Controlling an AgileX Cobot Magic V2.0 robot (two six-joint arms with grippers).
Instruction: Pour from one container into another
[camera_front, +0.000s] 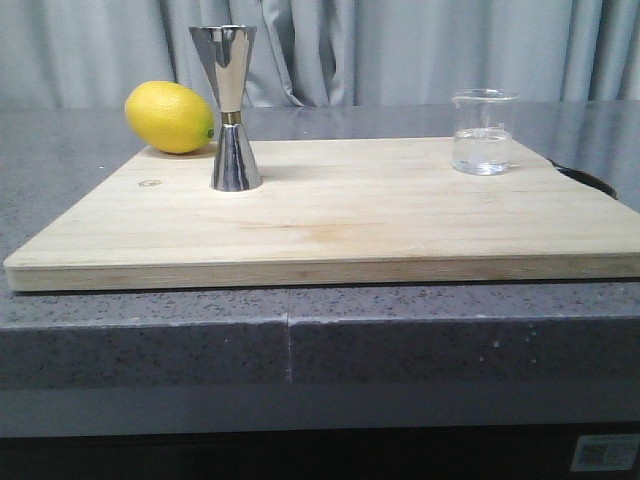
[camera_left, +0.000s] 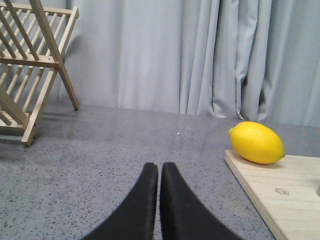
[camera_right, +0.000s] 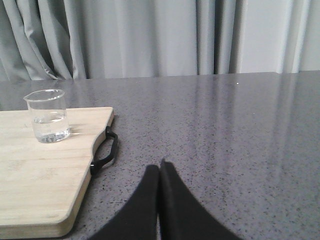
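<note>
My left gripper (camera_left: 159, 172) is closed on nothing, low over the desk (camera_front: 80, 125) at nine o'clock of the lemon (camera_front: 170, 117). The jigger (camera_front: 231, 108) stands upright at the board's (camera_front: 340, 220) ten o'clock, the beaker (camera_front: 483, 132), well apart, at two o'clock. My right gripper (camera_right: 159, 170), also closed and empty, should open wide and grip the beaker squarely.

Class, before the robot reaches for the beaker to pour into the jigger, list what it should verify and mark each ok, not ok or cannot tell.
1. Beaker upright on the cutting board: ok.
2. Beaker holds clear liquid: ok.
3. Jigger upright, open cup on top: ok.
4. Lemon clear of the jigger: cannot tell.
5. Right gripper open for the grasp: not ok, fingers together.
6. Left gripper holding nothing: ok.
</note>
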